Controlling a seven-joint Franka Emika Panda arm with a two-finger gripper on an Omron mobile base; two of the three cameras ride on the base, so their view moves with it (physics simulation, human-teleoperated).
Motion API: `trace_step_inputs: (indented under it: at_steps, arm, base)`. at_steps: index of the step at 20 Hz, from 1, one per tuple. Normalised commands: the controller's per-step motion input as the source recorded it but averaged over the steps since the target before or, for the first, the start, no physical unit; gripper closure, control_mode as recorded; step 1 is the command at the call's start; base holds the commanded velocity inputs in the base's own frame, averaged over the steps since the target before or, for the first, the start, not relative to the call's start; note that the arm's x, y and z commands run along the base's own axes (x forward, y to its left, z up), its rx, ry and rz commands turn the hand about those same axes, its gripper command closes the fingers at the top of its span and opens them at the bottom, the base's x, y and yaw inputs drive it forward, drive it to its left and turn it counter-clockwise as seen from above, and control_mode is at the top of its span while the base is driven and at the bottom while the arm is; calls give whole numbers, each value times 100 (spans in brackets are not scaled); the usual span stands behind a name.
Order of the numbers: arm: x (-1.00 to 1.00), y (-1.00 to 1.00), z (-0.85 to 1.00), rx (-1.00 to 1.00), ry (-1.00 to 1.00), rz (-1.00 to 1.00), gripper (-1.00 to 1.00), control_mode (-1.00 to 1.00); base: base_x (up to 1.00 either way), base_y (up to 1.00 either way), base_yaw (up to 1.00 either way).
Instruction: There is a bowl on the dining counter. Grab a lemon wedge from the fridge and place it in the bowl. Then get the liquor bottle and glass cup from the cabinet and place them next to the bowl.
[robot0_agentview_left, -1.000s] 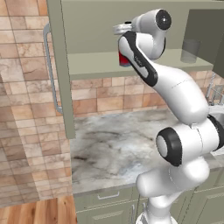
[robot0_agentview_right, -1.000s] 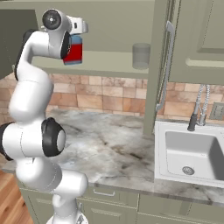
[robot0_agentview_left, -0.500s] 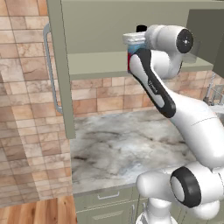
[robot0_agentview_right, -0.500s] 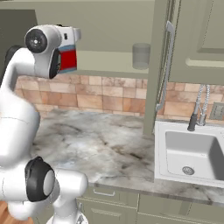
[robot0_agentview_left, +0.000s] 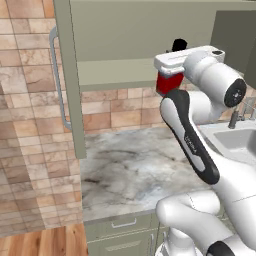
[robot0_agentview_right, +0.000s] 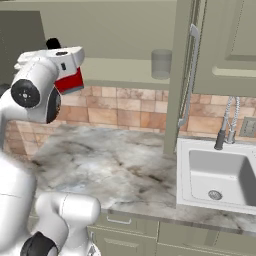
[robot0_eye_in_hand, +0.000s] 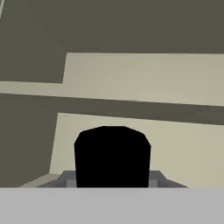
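Note:
My gripper is shut on the liquor bottle, held in the air in front of the open cabinet's shelf. The bottle's red lower part and black cap stick out from the white hand, which covers the middle. In the hand view the black cap rises between the fingers, with the cabinet's pale shelves behind it. The glass cup stands upright on the shelf, to the right of the bottle and apart from it. The bowl, lemon wedge, fridge and dining counter are out of view.
An open cabinet door with a bar handle hangs at the left, another beside the cup. Below lies a marble worktop with a tiled backsplash. A white sink with a faucet sits at the right.
The arm has swung and drawn the bottle out from the shelf, a little lower and nearer the base. The cup has stayed in place. The grip has not changed.

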Motion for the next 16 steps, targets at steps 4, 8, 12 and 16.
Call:
trace_step_inputs:
  at_steps: [4, 8, 12, 16]
  arm:
    - [-100, -38, 1, 3, -14, -1, 100, -100]
    - [-100, -36, 0, 2, -10, 0, 100, -100]
    - [-98, -18, -1, 1, -5, 0, 100, -100]
    - [-81, -3, -8, 0, 0, 0, 100, -100]
  base:
    - [0, 0, 0]
    - [0, 0, 0]
    - [0, 0, 0]
    - [0, 0, 0]
